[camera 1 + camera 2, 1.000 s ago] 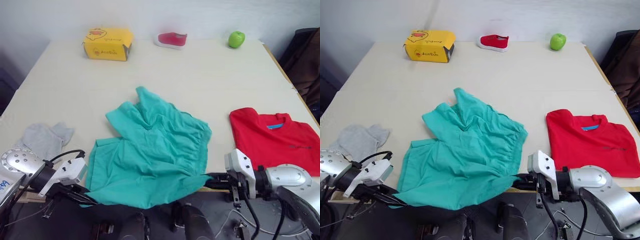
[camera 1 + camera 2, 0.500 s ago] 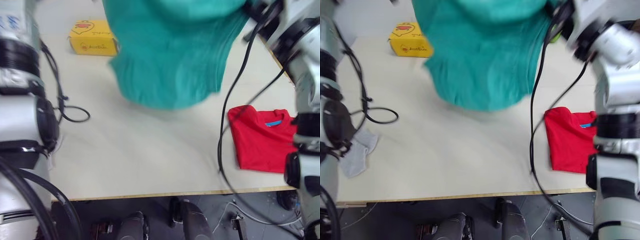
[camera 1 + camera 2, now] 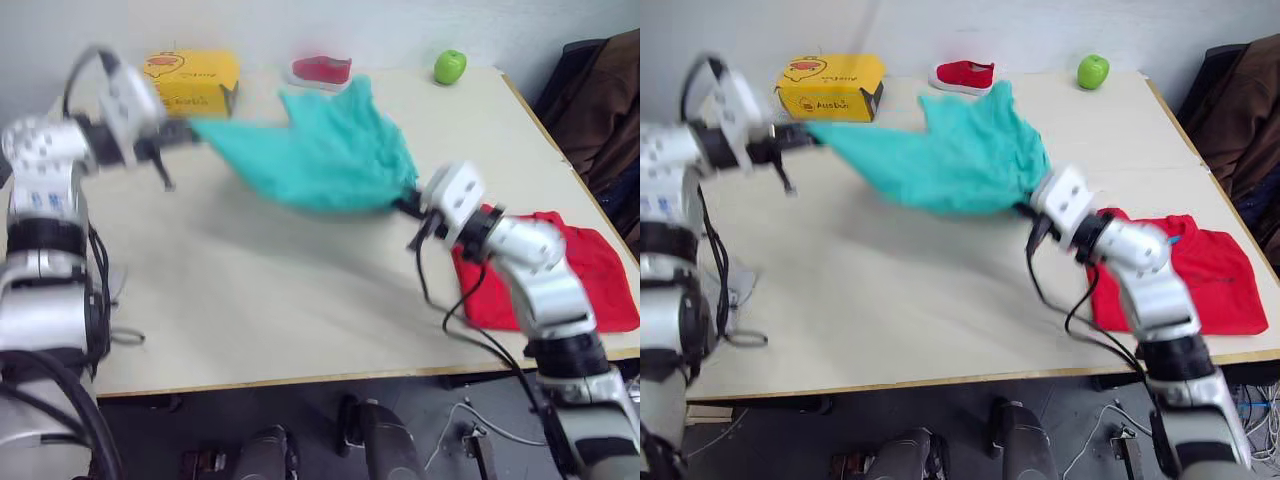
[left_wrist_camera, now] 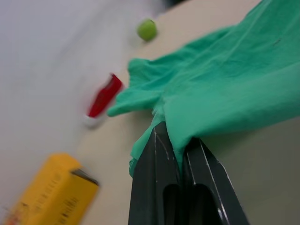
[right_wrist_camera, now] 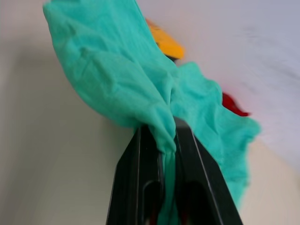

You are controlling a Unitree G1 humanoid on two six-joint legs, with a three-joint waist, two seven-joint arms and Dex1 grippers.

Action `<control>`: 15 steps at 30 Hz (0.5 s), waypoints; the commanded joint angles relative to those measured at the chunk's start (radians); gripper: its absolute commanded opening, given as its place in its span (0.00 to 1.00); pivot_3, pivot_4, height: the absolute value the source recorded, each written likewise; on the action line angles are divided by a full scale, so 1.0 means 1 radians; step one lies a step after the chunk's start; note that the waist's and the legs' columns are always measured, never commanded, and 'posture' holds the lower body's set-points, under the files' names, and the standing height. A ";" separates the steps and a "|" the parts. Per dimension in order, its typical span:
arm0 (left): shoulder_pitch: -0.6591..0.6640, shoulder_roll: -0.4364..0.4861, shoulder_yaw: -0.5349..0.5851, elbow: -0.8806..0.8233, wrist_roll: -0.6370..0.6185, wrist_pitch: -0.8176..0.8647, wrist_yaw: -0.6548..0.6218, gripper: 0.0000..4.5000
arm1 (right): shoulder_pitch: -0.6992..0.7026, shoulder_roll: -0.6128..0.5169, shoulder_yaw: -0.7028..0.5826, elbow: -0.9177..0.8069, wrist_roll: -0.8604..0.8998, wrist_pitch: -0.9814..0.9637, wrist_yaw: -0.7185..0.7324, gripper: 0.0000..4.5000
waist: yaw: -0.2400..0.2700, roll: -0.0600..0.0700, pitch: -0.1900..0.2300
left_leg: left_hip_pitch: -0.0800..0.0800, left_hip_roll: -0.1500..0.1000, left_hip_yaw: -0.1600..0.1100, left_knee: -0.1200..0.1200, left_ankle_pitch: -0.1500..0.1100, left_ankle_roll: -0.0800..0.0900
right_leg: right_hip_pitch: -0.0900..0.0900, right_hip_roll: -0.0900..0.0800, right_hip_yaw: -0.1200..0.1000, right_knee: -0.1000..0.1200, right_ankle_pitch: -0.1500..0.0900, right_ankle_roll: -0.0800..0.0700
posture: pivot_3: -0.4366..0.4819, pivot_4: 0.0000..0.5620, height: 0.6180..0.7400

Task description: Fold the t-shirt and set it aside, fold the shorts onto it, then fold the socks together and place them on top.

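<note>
Left eye view: wrinkled teal-green cloth shorts (image 3: 318,150) stretched mid-air, upper centre | left gripper (image 3: 178,138) and right gripper (image 3: 405,203) each clamp a corner | folded bright red t-shirt (image 3: 585,275) lies lower right on the pale table (image 3: 280,300)

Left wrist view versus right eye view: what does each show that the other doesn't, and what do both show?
Left wrist view alone: the left fingers seen close, pinching a fold of the shorts. Right eye view alone: the right gripper holding the shorts' other end, the folded t-shirt and the table edge. Both: shorts, red shoe, green apple, yellow box.
</note>
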 commanded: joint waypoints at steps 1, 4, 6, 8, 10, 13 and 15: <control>0.231 0.086 0.034 -0.313 -0.081 0.140 -0.091 0.00 | 0.104 -0.049 -0.003 -0.125 0.045 0.027 0.087 0.00 | 0.003 0.001 0.000 | 0.000 0.000 0.000 0.000 0.000 0.000 | 0.000 0.000 0.000 0.000 0.000 0.000 | 0.48 0.27 1.00; 0.463 0.189 0.022 -0.506 -0.105 0.251 -0.193 0.00 | 0.215 -0.118 -0.031 -0.210 0.134 0.098 0.193 0.00 | 0.006 0.001 0.000 | 0.000 0.001 0.000 0.001 -0.001 -0.001 | 0.000 0.000 0.000 -0.001 0.000 0.000 | 0.48 0.27 1.00; 0.579 0.260 0.024 -0.604 -0.122 0.329 -0.255 0.00 | 0.279 -0.172 -0.054 -0.263 0.204 0.143 0.267 0.00 | 0.013 0.001 0.000 | -0.001 0.001 -0.001 0.002 -0.001 -0.001 | 0.001 0.001 0.000 -0.002 0.000 0.000 | 0.48 0.27 1.00; 0.684 0.338 0.036 -0.691 -0.154 0.401 -0.323 0.00 | 0.314 -0.205 -0.075 -0.296 0.273 0.187 0.315 0.00 | 0.023 0.001 0.001 | 0.003 0.002 -0.002 0.000 -0.002 -0.001 | 0.004 0.001 0.000 -0.004 0.000 0.000 | 0.48 0.27 1.00; 0.783 0.417 0.056 -0.770 -0.194 0.478 -0.392 0.00 | 0.332 -0.232 -0.090 -0.317 0.343 0.243 0.361 0.00 | 0.028 0.002 0.001 | 0.003 0.003 -0.003 0.001 -0.003 -0.001 | 0.006 0.002 -0.001 -0.006 0.000 0.000 | 0.48 0.27 1.00; 0.862 0.488 0.079 -0.842 -0.242 0.556 -0.432 0.00 | 0.344 -0.269 -0.087 -0.344 0.401 0.295 0.420 0.00 | 0.036 0.004 0.002 | 0.008 0.004 -0.005 0.001 -0.004 -0.001 | 0.013 0.002 -0.002 -0.008 0.000 0.000 | 0.48 0.27 1.00; 0.880 0.511 0.081 -0.863 -0.276 0.610 -0.425 0.00 | 0.349 -0.278 -0.085 -0.358 0.431 0.325 0.433 0.00 | 0.044 0.005 0.003 | 0.010 0.004 -0.006 0.001 -0.006 -0.001 | 0.015 0.003 -0.002 -0.009 -0.001 -0.001 | 0.48 0.27 1.00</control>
